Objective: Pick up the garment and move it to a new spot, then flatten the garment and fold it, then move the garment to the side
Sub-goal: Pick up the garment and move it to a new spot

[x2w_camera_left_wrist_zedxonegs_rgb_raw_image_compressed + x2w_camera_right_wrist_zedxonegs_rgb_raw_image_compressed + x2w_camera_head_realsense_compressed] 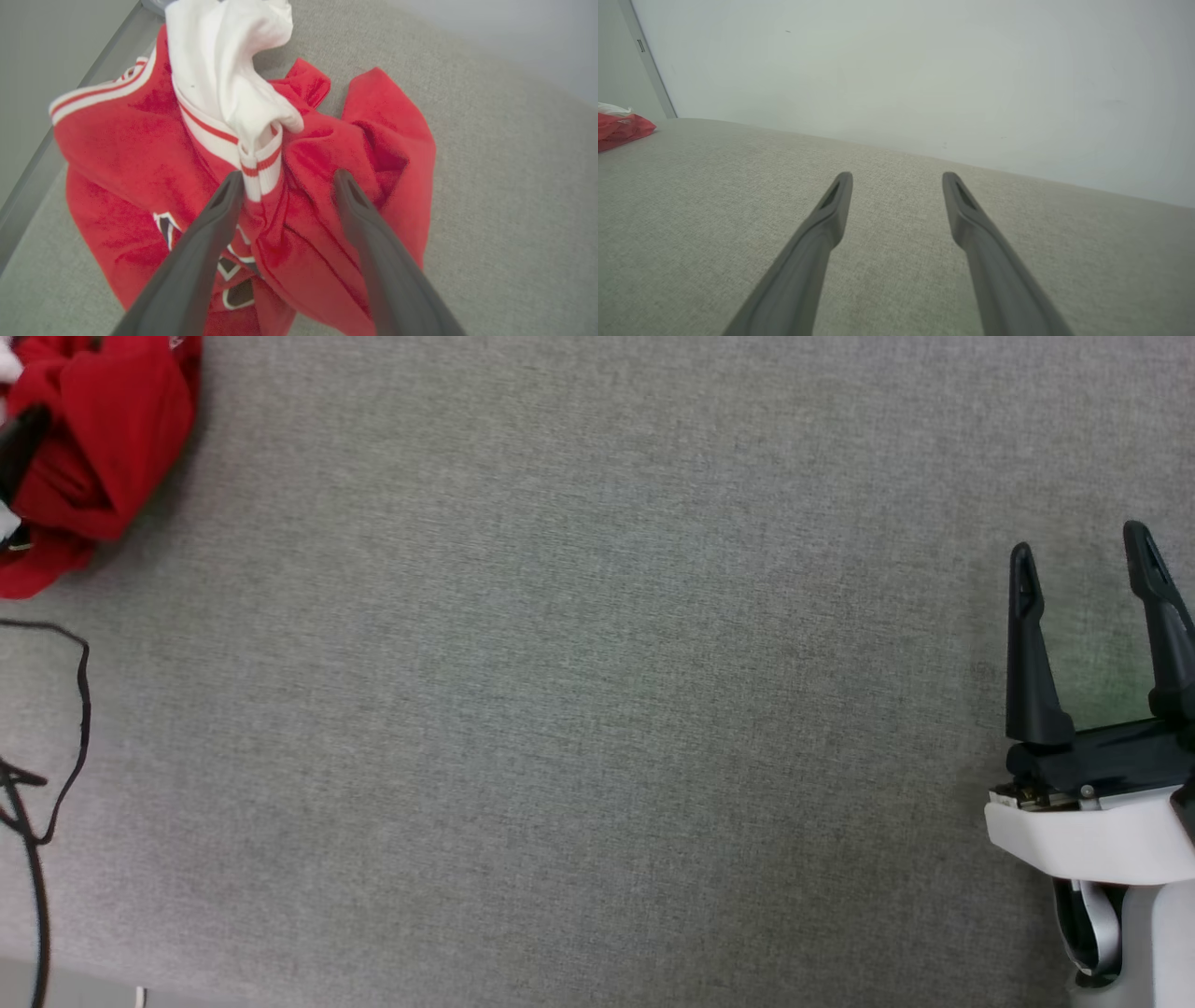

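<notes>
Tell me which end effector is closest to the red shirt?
The left end effector, open with a fold of the shirt between its tips. The right end effector is open over the bare grey surface, far from it.

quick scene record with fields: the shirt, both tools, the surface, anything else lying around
garment: red jersey, crumpled, white sleeve bunched on top, at far left of the grey surface
left tool: open, fingers straddling a fold by the striped trim
right tool: open, empty, over bare surface well apart from the garment
other: black cord near the left edge
stage: garment not yet lifted
</notes>
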Controlling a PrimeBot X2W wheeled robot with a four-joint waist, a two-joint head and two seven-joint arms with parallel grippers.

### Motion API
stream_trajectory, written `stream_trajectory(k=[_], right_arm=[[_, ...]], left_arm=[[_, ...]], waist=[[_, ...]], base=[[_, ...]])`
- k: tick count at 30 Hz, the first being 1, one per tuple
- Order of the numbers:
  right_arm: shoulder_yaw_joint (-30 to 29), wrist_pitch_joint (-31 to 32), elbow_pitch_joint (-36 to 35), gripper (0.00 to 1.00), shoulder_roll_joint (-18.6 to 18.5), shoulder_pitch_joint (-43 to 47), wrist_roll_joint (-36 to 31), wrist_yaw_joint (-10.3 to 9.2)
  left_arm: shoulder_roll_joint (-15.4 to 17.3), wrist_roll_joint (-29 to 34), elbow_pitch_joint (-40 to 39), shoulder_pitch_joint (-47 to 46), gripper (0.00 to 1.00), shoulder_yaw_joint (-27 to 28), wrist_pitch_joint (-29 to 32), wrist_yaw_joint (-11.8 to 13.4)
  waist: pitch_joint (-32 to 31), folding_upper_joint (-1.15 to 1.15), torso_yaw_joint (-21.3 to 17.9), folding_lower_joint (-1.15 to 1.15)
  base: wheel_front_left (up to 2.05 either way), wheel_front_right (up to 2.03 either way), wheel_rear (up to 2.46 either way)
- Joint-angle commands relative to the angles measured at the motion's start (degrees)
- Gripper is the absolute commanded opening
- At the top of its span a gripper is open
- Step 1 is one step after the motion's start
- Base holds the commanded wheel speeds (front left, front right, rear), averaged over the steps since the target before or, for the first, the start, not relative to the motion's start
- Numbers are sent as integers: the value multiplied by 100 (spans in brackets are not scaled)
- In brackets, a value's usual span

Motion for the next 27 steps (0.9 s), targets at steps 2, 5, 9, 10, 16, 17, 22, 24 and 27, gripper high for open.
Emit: stream_trajectory(k=[2,5,9,10,16,17,22,24,27], right_arm=[[-16,-14,-41,100,3,-83,-42,-4],[-17,-14,-66,100,3,-105,-68,-4],[-8,-14,-89,100,3,-97,-69,-4],[-8,-14,-81,100,3,-99,-71,-4],[14,-14,-17,100,3,-53,-31,-4],[20,-14,-1,100,3,-29,-14,-4],[15,-14,114,100,3,86,91,-4],[18,-13,169,100,4,137,145,-4],[38,-13,240,100,4,243,242,-4]], left_arm=[[94,-209,235,32,100,-104,306,-5],[123,-450,532,101,100,-240,736,-5],[85,-660,757,248,100,-564,1197,-4],[85,-705,770,271,100,-627,1232,-4],[229,-711,728,249,0,-927,845,-5],[294,-697,667,202,0,-965,683,-5],[602,-549,408,-84,0,-1338,-40,-5],[665,-494,283,-168,0,-1534,-271,-5],[768,-433,61,-310,0,-1852,-537,-5]], waist=[[119,0,-96,-1],[196,0,-137,-1],[238,0,-172,-1],[241,0,-179,-1],[104,0,-204,-1],[44,0,-205,-1],[-386,0,-209,-1],[-575,0,-202,-1],[-847,0,-203,-1]], base=[[0,0,0],[0,0,0],[0,0,0],[0,0,0],[0,0,0],[0,0,0],[0,0,0],[0,0,0],[0,0,0]])
